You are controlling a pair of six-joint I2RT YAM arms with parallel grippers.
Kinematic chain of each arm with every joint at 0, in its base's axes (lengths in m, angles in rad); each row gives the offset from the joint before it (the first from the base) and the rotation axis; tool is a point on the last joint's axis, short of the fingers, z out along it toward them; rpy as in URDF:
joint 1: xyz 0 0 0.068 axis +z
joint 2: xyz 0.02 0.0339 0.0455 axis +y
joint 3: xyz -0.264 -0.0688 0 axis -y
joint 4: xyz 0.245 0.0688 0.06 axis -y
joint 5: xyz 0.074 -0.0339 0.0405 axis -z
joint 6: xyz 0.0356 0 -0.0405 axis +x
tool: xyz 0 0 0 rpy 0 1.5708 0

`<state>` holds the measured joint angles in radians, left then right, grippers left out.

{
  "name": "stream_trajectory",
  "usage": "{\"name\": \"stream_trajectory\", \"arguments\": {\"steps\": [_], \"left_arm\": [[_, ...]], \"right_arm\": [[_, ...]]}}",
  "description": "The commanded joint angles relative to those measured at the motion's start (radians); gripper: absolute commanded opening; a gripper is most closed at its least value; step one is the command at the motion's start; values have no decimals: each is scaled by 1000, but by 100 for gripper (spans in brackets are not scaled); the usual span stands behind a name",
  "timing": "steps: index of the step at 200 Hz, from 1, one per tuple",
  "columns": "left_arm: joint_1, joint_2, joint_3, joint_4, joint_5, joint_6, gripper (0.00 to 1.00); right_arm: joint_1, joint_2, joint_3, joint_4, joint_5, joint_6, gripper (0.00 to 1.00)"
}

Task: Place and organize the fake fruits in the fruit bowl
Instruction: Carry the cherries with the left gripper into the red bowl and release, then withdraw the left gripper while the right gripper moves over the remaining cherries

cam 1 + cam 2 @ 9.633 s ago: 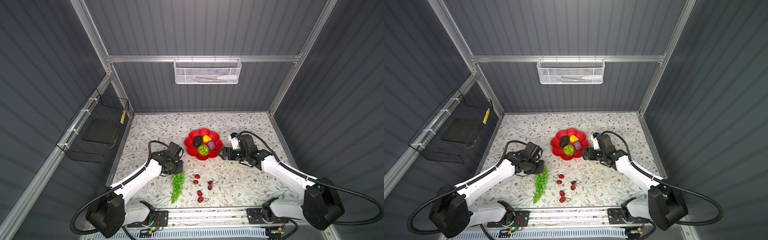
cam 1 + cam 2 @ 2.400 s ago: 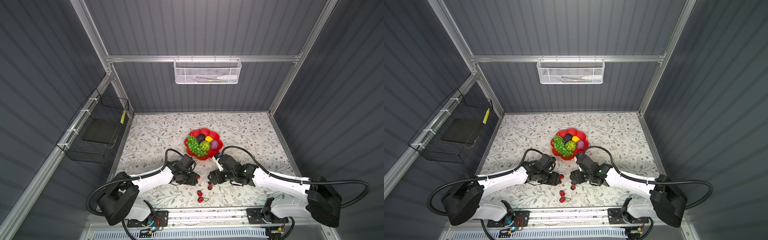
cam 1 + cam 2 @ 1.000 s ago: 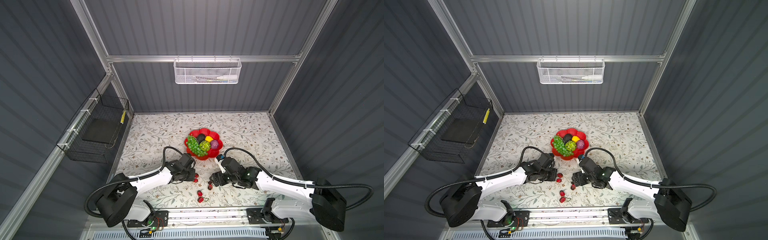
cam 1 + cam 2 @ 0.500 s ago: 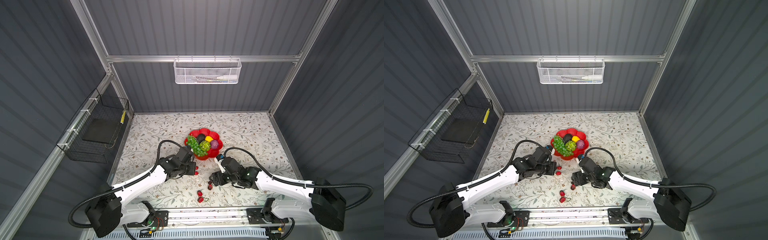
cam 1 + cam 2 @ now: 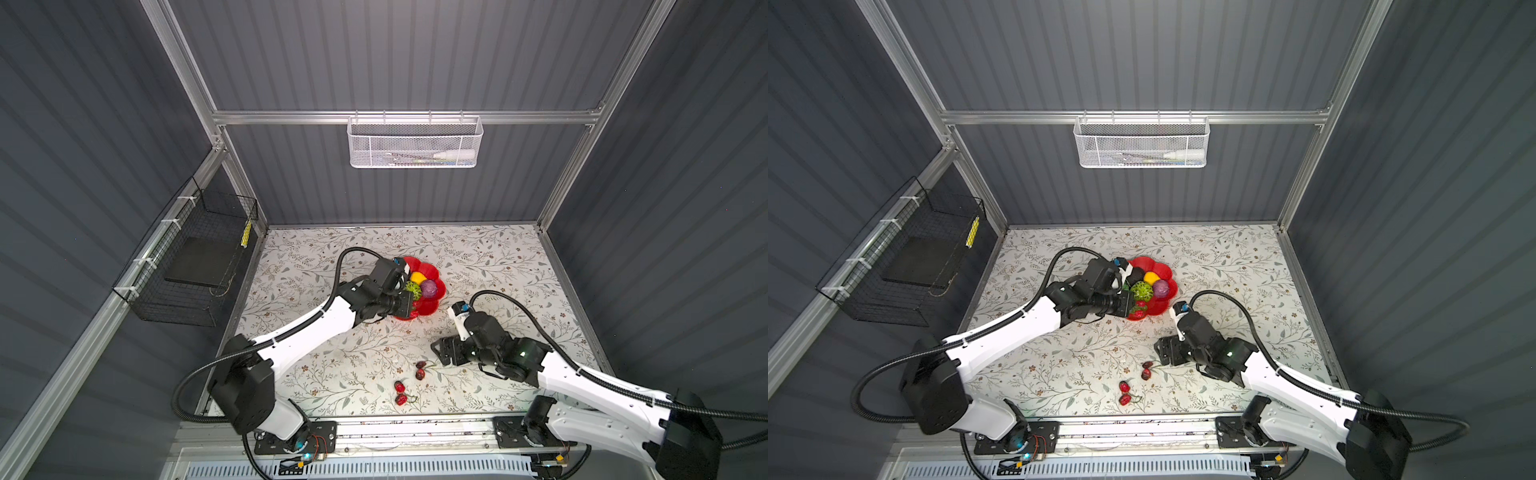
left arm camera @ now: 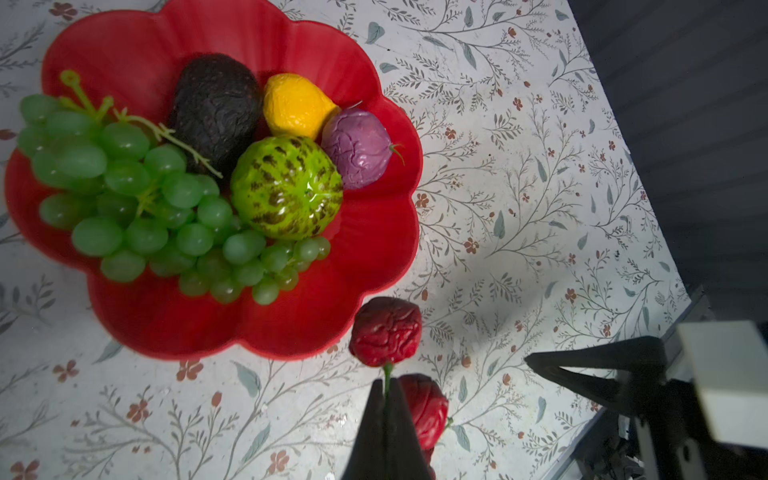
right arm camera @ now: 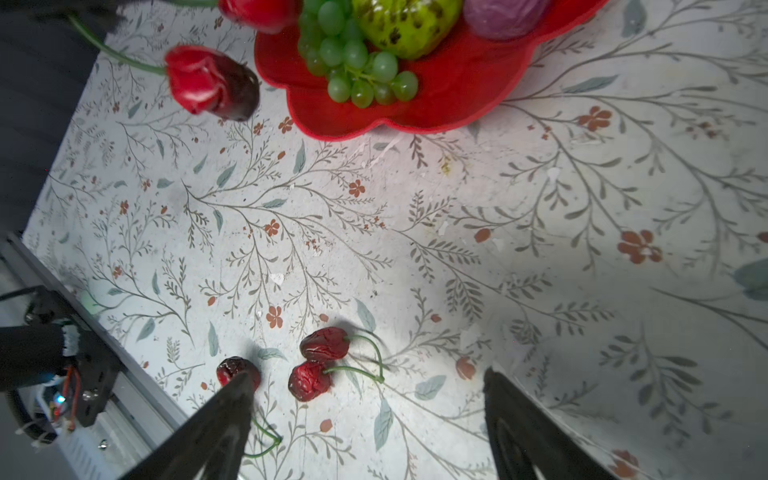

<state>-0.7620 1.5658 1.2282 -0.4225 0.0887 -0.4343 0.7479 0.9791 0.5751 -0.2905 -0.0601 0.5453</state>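
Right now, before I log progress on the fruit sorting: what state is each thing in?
left gripper: shut on the stem of the held cherry pair.
held cherry pair: hanging beside the fruit bowl rim, not in it.
right gripper: open, near the loose cherries, holding nothing.
fruit bowl: upright, holding grape bunch, avocado, pear, bumpy green ball, purple fruit.
loose cherries: two pairs lying on the table.

The flowery white bench [image 5: 478,266] is bright, the grey ribbed walls [image 5: 415,62] dim. The bumpy green plastic ball [image 6: 286,187] has white glare, and the black left claw [image 6: 384,386] looks blurry.
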Motion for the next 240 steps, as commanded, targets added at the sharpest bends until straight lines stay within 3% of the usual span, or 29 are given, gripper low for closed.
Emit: {"name": "stream_trajectory", "arguments": {"steps": [1, 16, 71, 118, 142, 164, 196, 240], "left_arm": [[22, 81, 80, 31, 68, 81, 0], [40, 134, 114, 40, 90, 105, 0], [97, 290, 144, 75, 195, 129, 0], [123, 337, 141, 116, 199, 135, 0], [136, 373, 165, 110, 208, 139, 14], [137, 366, 177, 86, 219, 153, 36], [137, 272, 165, 41, 161, 174, 52], [137, 85, 41, 20, 42, 147, 77]], "right_arm": [[-160, -35, 42, -61, -169, 6, 88], [-211, -45, 67, -74, -195, -13, 87], [-219, 12, 73, -59, -213, -43, 87], [-219, -14, 59, -49, -211, -28, 87], [-219, -1, 56, -36, -232, -12, 87], [-220, 10, 68, -43, -248, -10, 86], [-219, 4, 64, -39, -250, -2, 85], [-216, 24, 40, -27, -259, -1, 85]]}}
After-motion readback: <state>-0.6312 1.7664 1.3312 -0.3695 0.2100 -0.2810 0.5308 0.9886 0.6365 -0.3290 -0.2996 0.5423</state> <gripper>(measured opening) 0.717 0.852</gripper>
